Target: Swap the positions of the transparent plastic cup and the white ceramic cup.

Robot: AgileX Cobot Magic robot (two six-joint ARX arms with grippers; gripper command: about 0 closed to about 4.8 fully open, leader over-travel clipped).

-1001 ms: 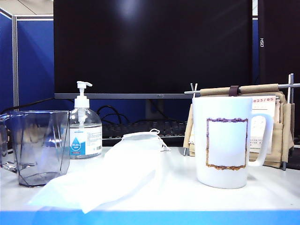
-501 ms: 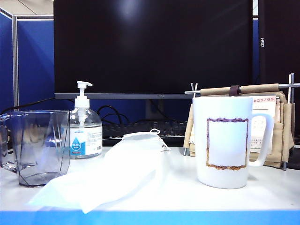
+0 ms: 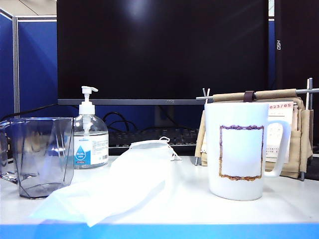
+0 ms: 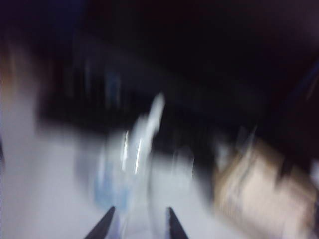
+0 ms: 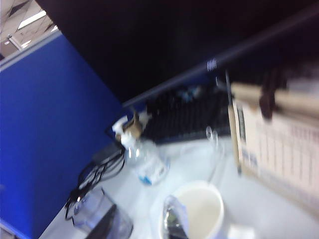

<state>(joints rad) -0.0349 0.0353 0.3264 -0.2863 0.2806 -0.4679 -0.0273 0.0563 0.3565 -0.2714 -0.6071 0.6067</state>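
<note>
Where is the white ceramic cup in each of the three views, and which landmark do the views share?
Exterior view: the white ceramic cup stands on the right, handle pointing right.
Left wrist view: too blurred to find it.
Right wrist view: its open rim lies at the bottom, seen from above.
Shared landmark: the sanitizer bottle.

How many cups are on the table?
2: the transparent plastic cup at the left edge beside the sanitizer bottle, and the white ceramic cup on the right. None seem hidden.

Clear plastic cup [image 3: 42,157]: one
White mug [image 3: 240,151]: one
Pump bottle [image 3: 90,135]: one
Face mask [image 3: 119,185]: one
Monitor [image 3: 162,50]: one
Keyboard [image 3: 152,137]: one
Desk calendar [image 3: 281,134]: one
Left gripper [image 4: 137,226]: one
Right gripper [image 5: 142,226]: one
</note>
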